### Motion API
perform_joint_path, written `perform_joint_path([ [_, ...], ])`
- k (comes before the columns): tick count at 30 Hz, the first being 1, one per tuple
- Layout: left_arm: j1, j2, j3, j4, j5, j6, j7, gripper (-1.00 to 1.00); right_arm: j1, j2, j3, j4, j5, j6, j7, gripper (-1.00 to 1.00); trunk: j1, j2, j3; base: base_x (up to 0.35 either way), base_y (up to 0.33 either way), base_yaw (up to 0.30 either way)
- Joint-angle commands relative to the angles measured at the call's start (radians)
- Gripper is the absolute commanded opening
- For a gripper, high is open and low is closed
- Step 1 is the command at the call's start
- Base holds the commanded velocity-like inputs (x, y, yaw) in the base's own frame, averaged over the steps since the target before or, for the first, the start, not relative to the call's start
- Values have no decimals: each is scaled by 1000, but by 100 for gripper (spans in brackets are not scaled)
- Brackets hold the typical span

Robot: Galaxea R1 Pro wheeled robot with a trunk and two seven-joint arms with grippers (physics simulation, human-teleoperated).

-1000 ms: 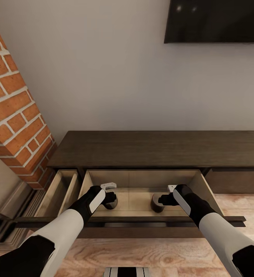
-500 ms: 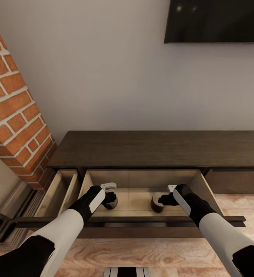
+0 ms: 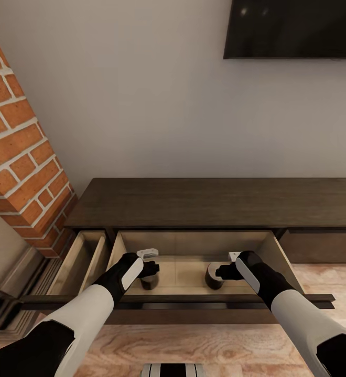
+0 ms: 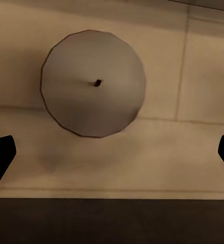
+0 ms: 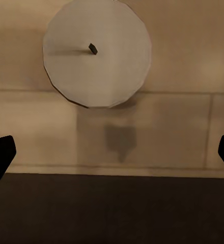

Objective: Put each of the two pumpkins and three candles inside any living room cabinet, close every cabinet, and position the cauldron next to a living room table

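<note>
The long dark-brown cabinet [image 3: 215, 201] stands against the wall with its wide middle drawer [image 3: 194, 243] pulled out. Two candles stand on the pale drawer floor. The left candle [image 3: 148, 284] [image 4: 93, 84] sits just below my left gripper [image 3: 151, 269] [image 4: 112, 152], which is open, its fingers spread wide and apart from the candle. The right candle [image 3: 212, 277] [image 5: 98, 51] stands under my right gripper [image 3: 223, 271] [image 5: 112, 152], also open and clear of it. Each wrist view looks down on a round candle top with its wick.
A narrower drawer [image 3: 84, 259] to the left is also open. The dark drawer front [image 3: 178, 300] runs across below both wrists. A brick pillar [image 3: 15, 157] rises at the left and a black screen [image 3: 293, 29] hangs on the wall above. Wooden floor lies in front.
The left candle has dropped a little from between the left fingers onto the drawer floor. The right candle and both arms hold their places.
</note>
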Motion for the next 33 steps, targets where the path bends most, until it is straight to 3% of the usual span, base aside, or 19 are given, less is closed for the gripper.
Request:
perform_joint_path([
  [1, 0, 1, -7, -2, 11, 2, 9, 100, -1, -1, 7, -2, -11, 3, -9, 100, 0, 0, -1, 0, 0, 0],
  [19, 0, 0, -7, -2, 11, 3, 9, 100, -2, -1, 7, -2, -10, 3, -9, 100, -1, 0, 7, 0, 0, 0],
  [33, 0, 1, -7, -2, 11, 5, 9, 100, -2, -1, 8, 5, -9, 3, -9, 100, -55, 98, 51, 0, 0, 0],
])
